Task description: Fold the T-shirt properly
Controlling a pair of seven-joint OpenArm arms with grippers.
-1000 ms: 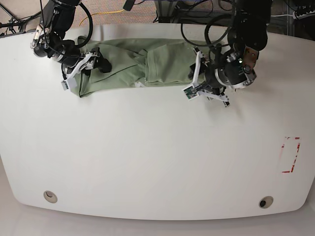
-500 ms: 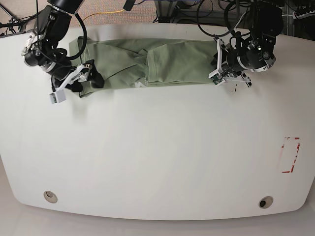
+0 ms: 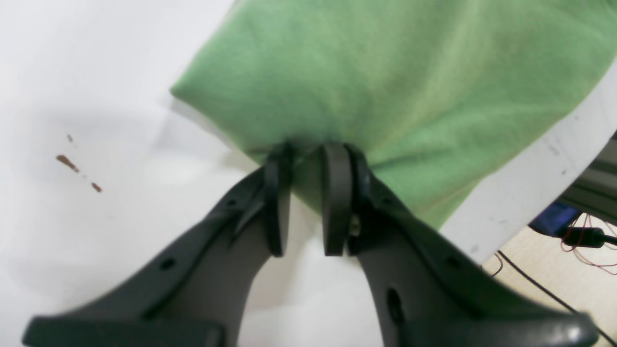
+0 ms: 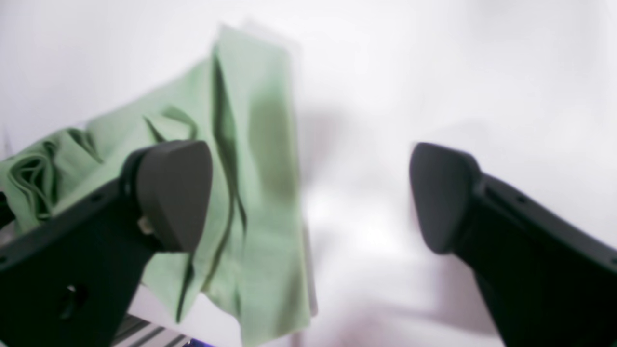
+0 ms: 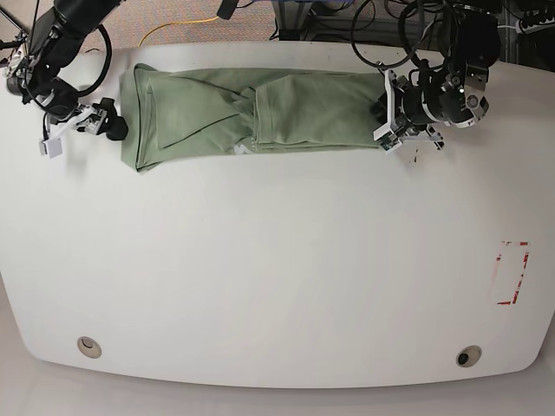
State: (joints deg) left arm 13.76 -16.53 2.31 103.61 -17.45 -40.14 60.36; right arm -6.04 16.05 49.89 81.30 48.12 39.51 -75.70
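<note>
The sage-green T-shirt [image 5: 260, 113] lies as a long folded band along the table's far edge. My left gripper [image 5: 384, 117] sits at the band's right end. In the left wrist view this left gripper [image 3: 307, 152] is shut, with an edge of the T-shirt [image 3: 385, 77] pinched between its tips. My right gripper [image 5: 82, 134] hovers just left of the band's left end, clear of the cloth. The right wrist view shows the right gripper [image 4: 308, 193] wide open with nothing between its fingers. There the T-shirt [image 4: 260, 159] lies behind the left finger [image 4: 173, 193].
A red-marked rectangle [image 5: 512, 273] is on the table's right side. Two round holes [image 5: 87, 347] [image 5: 468, 356] sit near the front edge. Small brown marks [image 3: 67, 163] dot the table beside the left gripper. The table's edge [image 3: 530, 183] runs close by, with cables beyond.
My right gripper let go, opened wide and drew back leftward off the shirt's left end. My left gripper moved to the right end and closed on the cloth; the band lies straighter.
</note>
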